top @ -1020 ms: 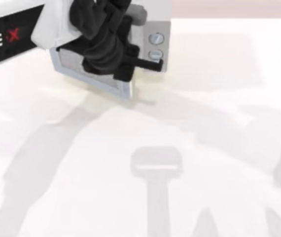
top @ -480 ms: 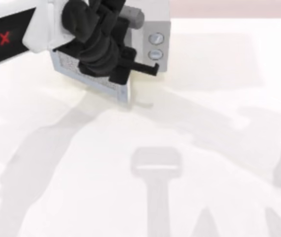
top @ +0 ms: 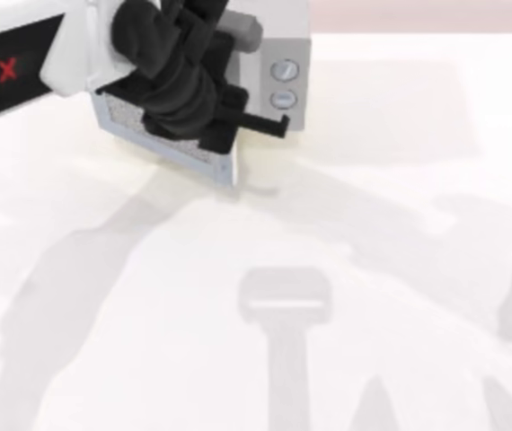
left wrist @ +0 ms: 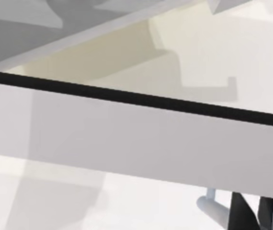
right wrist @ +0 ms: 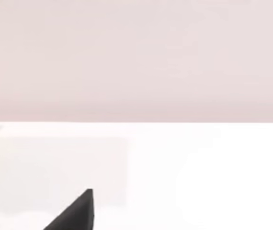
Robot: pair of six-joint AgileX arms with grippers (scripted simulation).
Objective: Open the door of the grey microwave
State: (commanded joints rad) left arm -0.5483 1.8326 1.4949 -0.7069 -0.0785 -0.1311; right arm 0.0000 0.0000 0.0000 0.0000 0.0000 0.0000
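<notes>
Door (top: 171, 144) of the grey microwave (top: 274, 54) hangs swung out from the front, hinged at its left end, free edge angled toward the near side of the table (top: 373, 224). Speckled mesh window shows along it, partly covered by the left arm. Microwave sits at the far edge, left of centre in the top view.

Left gripper (top: 269, 124) is right at the door: black wrist & fingers lie over the panel, one thin hooked finger (top: 260, 120) sticking out to the right, its tip just below the 2 knobs (top: 284, 83) on the narrow side panel. Door's free corner is just below-left of that finger. Whether the fingers are spread or closed on the door edge – can't tell, wrist body hides them.

Left wrist view: pale door slab w/ dark edge line fills the middle, table beyond.

Right gripper (right wrist: 74, 215) shows only as a dark tip in its own wrist view, over bare table; spread can't be told.
</notes>
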